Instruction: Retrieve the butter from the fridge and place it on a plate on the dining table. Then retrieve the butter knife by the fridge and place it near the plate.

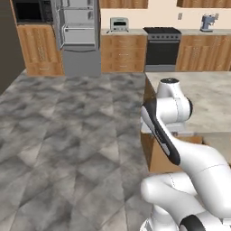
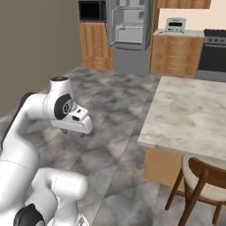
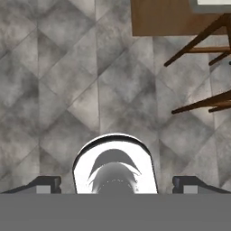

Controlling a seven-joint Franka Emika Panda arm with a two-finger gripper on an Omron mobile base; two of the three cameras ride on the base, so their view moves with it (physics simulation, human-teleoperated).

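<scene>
Far left of the left base view: black microwave (image 1: 28,11) set in wood-grain cabinets. Just beside it the fridge (image 1: 77,34), tall and grey; upper doors appear swung open, pale shelves showing, the grey lower drawer front flat and plain. I cannot make out any butter on the shelves at this range.

Next along the back wall: a small pale toaster (image 1: 119,23) on the counter, then a black oven range (image 1: 162,47), then a grey stand mixer (image 1: 208,21).

Floor (image 1: 67,135): grey marbled tiles laid in diamonds, matte.

Right: the dining table (image 2: 190,110), beige marbled stone top with a square corner, wood base beneath, and a wooden chair (image 2: 207,178) with curved back and pale seat tucked against it.

My gripper (image 3: 116,185) points down at the floor, with dark chair legs at the upper right of the hand view. My fingertips (image 3: 45,184) stand wide apart, nothing between them.
</scene>
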